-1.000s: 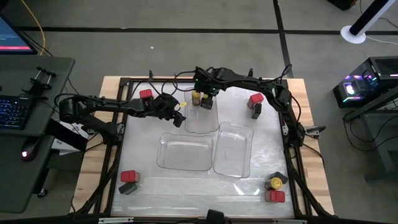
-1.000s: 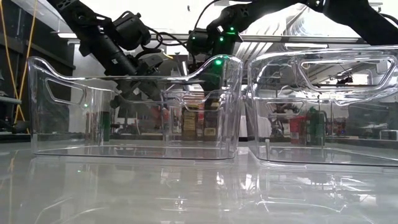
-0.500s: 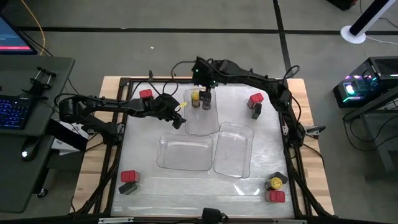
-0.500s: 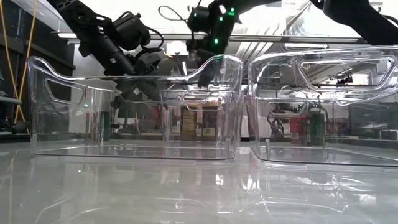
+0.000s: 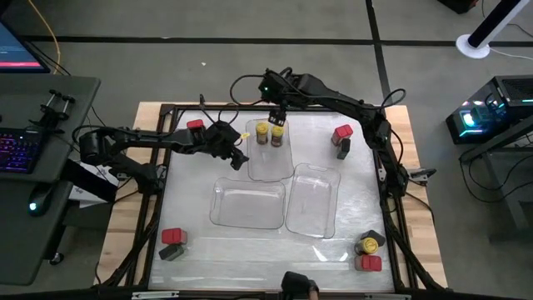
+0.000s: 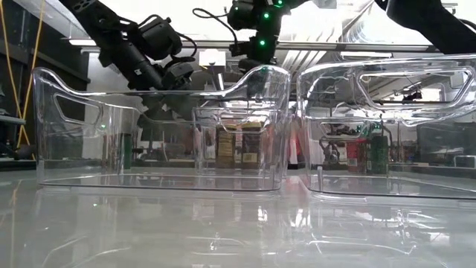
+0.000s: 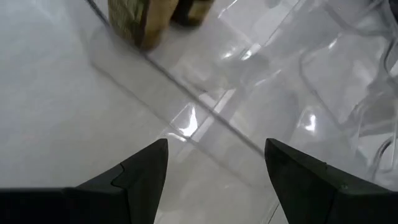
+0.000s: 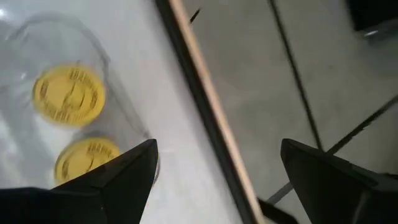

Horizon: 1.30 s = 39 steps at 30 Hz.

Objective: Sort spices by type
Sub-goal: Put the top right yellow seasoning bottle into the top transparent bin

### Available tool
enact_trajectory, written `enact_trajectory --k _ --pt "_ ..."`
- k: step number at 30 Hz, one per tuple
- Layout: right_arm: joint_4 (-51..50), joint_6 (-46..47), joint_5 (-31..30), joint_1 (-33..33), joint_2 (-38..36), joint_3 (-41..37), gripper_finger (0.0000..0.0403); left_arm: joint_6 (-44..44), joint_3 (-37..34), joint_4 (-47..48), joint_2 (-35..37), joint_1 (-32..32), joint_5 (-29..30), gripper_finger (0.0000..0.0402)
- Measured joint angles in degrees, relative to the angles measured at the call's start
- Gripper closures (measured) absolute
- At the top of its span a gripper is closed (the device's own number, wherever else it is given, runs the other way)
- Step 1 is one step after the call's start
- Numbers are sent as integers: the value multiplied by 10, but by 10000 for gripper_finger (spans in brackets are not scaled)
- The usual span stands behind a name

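Two yellow-lidded jars [image 5: 262, 132] [image 5: 277, 132] stand upright side by side on the floor of the far clear tray [image 5: 271, 167]. In the right wrist view their lids [image 8: 68, 93] [image 8: 87, 158] show from above. My right gripper [image 5: 277, 119] [image 8: 217, 180] hangs open above the tray's far end, clear of both jars. My left gripper [image 5: 240, 158] [image 7: 214, 180] is open and empty above the table by the tray's left wall. Other spices stand about: red-topped ones [image 5: 195, 127] [image 5: 341, 133] [image 5: 172, 237] and a group [image 5: 367, 246] at the near right corner.
Two more clear trays [image 5: 247, 202] [image 5: 312, 200] sit mid-table, near of the far tray. Dark containers stand by the red ones [image 5: 342, 148] [image 5: 171, 252]. The table's wooden far edge [image 8: 205, 93] lies just beyond my right gripper. Free table lies between the trays and the near edge.
My right gripper has risen from over the right-hand yellow jar and drawn back toward the table's far edge. The jar stays upright in the far tray beside the other, its lid now uncovered.
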<state>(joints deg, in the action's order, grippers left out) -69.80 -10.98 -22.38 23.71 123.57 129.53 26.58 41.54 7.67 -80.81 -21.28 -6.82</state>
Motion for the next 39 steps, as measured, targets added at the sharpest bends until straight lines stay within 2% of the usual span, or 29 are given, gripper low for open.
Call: enact_trajectory --k 2,6,10,12,14,16,17,18,21,24,27,30,34,39 --pt "-15 0 20 3 0 -3 64 -15 10 -3 0 -9 -22 147" --pt "-32 -17 20 3 1 4 68 -45 35 16 0 -24 -50 147" --pt "-76 -19 37 3 1 32 110 -61 80 101 1 -45 -48 147" --pt "-116 -14 41 3 -2 36 161 -62 101 154 1 -58 -44 147" --pt "-146 -4 52 3 -3 29 239 -68 104 187 6 -67 -26 147" --pt "-178 4 96 10 -3 17 336 -68 97 202 15 -71 16 147" --pt "-185 5 123 14 -3 7 367 -68 89 203 21 -72 33 148" --pt "-185 10 150 19 -5 -4 381 -64 78 202 27 -73 48 151" --pt "-155 29 171 31 -25 -60 384 -37 37 184 46 -71 72 171" --pt "-81 41 215 43 -67 -141 399 0 -12 149 65 -63 85 218" --pt "-8 70 274 54 -110 -230 400 36 -51 105 73 -54 92 291" --pt "47 100 297 56 -142 -303 401 58 -68 51 70 -51 94 377" --pt "116 138 310 48 -160 -366 402 43 -68 -19 46 -63 99 393" --pt "224 178 323 30 -159 -404 402 -5 -66 -49 15 -88 112 400"
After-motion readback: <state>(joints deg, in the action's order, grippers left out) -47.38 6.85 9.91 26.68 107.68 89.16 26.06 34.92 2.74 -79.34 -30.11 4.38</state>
